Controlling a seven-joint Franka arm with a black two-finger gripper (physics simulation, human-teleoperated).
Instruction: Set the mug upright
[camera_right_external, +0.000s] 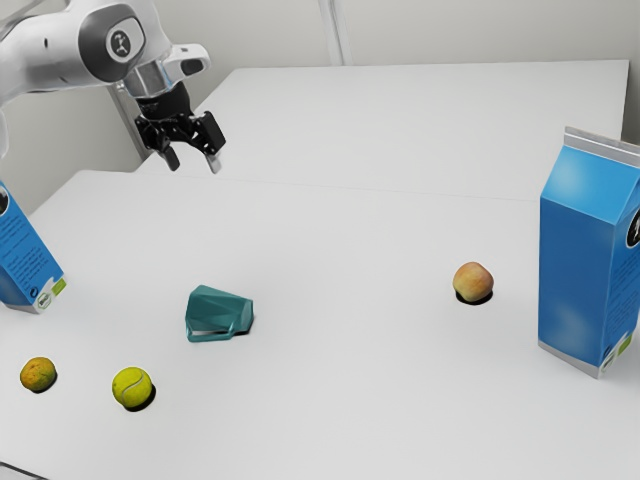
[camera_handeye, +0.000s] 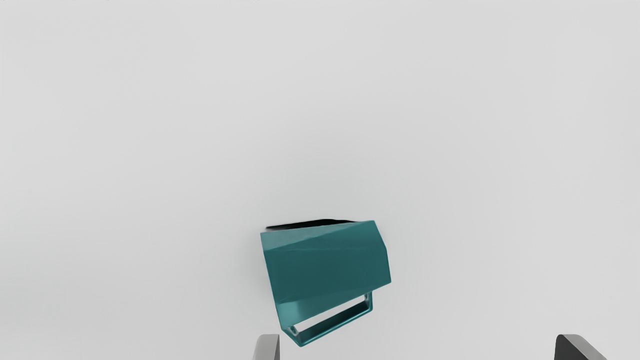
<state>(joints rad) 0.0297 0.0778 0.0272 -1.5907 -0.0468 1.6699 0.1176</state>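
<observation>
High over the table's far left part in the exterior view is my black gripper (camera_right_external: 194, 162), its two fingers apart with nothing between them. The teal faceted mug (camera_right_external: 218, 313) lies on its side on the table, well below the hand, its handle toward the exterior view's bottom edge. From the wrist view, the gripper (camera_handeye: 417, 346) is open, and the mug (camera_handeye: 327, 267) lies beyond the fingertips with its handle on the side nearer to them. The mug's inside is hidden.
On the white table (camera_right_external: 350, 420), a yellow-green tennis ball (camera_right_external: 132, 387) and an orange fruit (camera_right_external: 38, 374) sit near the mug. A peach-like fruit (camera_right_external: 473, 282) and a tall blue carton (camera_right_external: 585, 260) stand at the exterior view's right; another carton (camera_right_external: 25, 255) is at its left.
</observation>
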